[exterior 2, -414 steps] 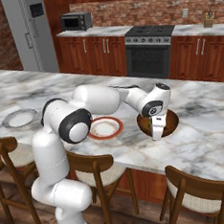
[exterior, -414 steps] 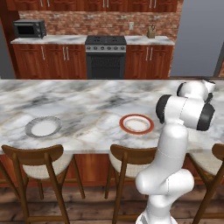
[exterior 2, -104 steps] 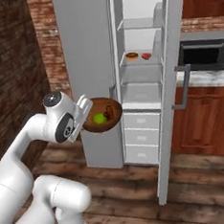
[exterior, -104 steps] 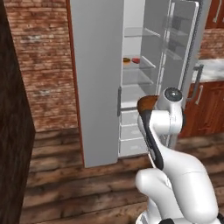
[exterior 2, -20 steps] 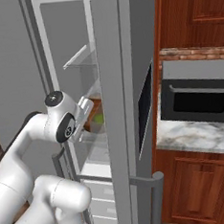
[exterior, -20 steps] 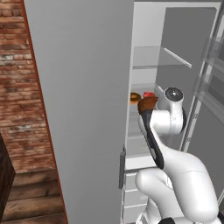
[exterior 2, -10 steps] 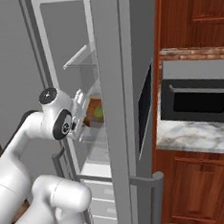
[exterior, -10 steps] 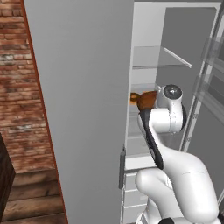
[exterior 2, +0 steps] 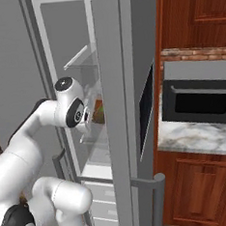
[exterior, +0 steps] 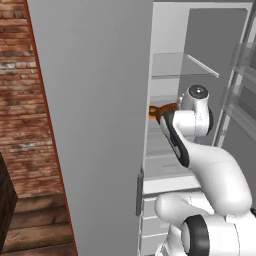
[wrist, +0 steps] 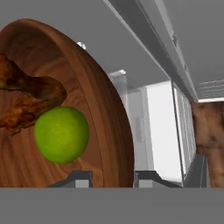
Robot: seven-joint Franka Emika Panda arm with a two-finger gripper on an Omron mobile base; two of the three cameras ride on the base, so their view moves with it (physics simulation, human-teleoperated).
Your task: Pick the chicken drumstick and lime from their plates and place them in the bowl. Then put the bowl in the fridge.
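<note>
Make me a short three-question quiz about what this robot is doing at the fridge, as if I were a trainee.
1. True or false: the round reddish-brown wooden bowl holds both the bright green round lime and the golden-brown chicken drumstick.
2. Which part of the bowl does the end effector clamp? A) its rim B) its underside C) the food inside
3. Fill the gap: the door of the tall grey fridge stands ____.

Key: 1 true. 2 A, one fingertip sits inside the rim and one outside. 3 open, with the white arm reaching in at shelf height.
</note>
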